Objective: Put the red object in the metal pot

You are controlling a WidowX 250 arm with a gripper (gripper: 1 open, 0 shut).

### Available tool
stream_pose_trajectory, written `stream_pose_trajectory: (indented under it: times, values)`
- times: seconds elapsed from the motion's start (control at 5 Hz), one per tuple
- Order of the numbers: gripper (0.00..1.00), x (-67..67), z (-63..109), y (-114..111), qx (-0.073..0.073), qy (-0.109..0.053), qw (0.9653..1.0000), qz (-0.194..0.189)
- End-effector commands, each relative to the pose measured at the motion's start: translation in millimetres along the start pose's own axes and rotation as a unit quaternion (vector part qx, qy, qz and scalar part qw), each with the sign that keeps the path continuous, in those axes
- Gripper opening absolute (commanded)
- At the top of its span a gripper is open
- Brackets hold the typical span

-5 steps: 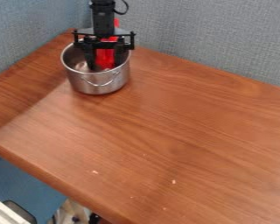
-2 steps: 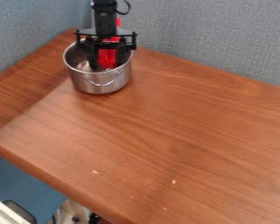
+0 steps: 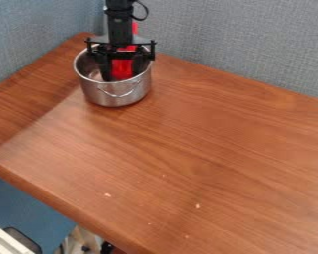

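While pointing straight down, fingers (image 3: 119,62) clamp red object (image 3: 120,67) inside metal pot (image 3: 111,89).

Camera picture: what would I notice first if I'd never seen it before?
The shiny metal pot at the far left corner of the wooden table. The robot's black gripper reaches straight down into it, its fingers shut on the bright red object standing inside the pot.

The metal pot (image 3: 112,83) sits at the table's (image 3: 189,149) eleven o'clock corner, the red object (image 3: 119,65) standing inside it.
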State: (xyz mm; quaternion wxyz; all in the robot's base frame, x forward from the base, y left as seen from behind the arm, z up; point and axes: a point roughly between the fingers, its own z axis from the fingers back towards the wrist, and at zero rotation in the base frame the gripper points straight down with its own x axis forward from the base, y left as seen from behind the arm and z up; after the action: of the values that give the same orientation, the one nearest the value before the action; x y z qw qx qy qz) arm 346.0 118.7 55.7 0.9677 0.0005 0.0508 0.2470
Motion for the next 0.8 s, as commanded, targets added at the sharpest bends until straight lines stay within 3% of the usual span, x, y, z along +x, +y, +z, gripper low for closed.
stream_pose_trajectory:
  times: [0.0, 0.6]
  values:
    - [0.0, -1.5, 29.0, -4.8, -0.007, -0.04, 0.9991, -0.008]
    - [0.0, -2.0, 28.1, -6.6, -0.007, -0.048, 0.9987, -0.014]
